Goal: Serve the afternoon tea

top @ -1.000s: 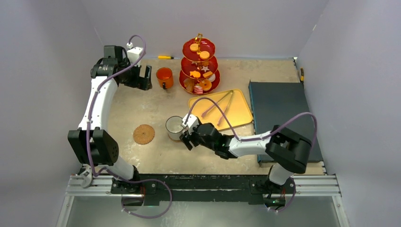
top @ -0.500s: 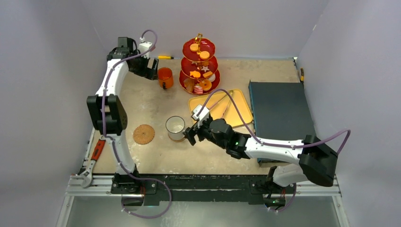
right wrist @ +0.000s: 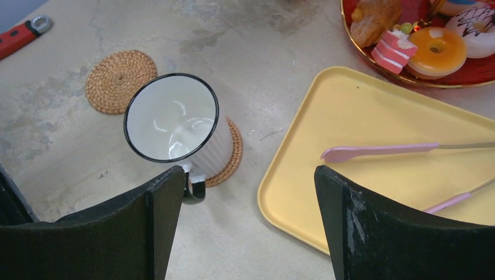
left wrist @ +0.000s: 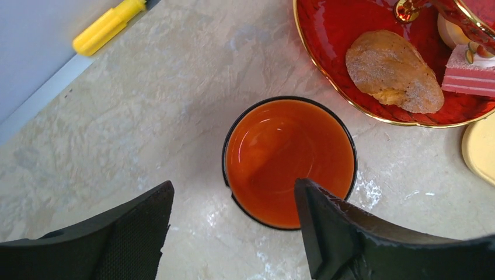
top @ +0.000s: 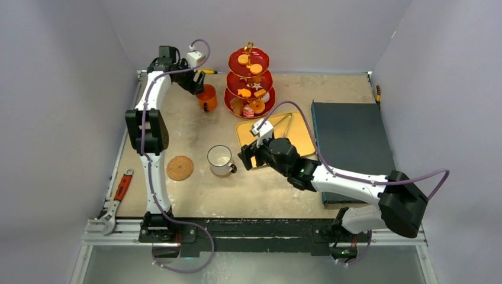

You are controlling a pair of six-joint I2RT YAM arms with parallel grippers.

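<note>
Beige table (top: 195, 136). Left gripper (left wrist: 233, 192) hangs spread over the orange mug (left wrist: 289, 157); next it should pinch the rim. Right gripper (right wrist: 250, 175), spread and empty, has the white mug (right wrist: 172, 119) ahead-left.

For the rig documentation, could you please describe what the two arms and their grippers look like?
The left arm and right arm have white links and black joints. A lilac cable loops along each. The left gripper and right gripper are black, with two broad fingers.

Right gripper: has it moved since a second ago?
Yes. The right gripper has backed away from the white mug, rightward toward the yellow tray.
</note>
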